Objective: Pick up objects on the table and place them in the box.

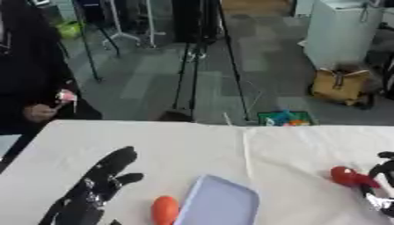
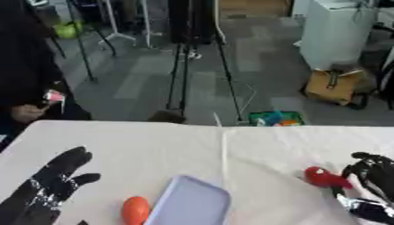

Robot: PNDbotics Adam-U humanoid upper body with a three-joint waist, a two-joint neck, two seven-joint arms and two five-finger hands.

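**Right hand on the red piece, box waiting**

We note the right hand (image 2: 375,176) at the counter's (image 1: 192,145) right edge, fingers curled about a red object (image 2: 323,178), apparently gripping it for transfer. Left hand (image 1: 96,186) rests flat, fingers spread, idle. Orange object (image 1: 164,210) lies against the pale box (image 1: 219,204).

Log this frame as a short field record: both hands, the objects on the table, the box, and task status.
left hand: open, fingers spread, over the white table at lower left, holding nothing
right hand: at the right edge, fingers curled beside the red object; contact cannot be confirmed
orange object: lying on the table, against the box's left side
box: pale lavender, at lower centre; nothing seen inside
task status: both objects outside the box
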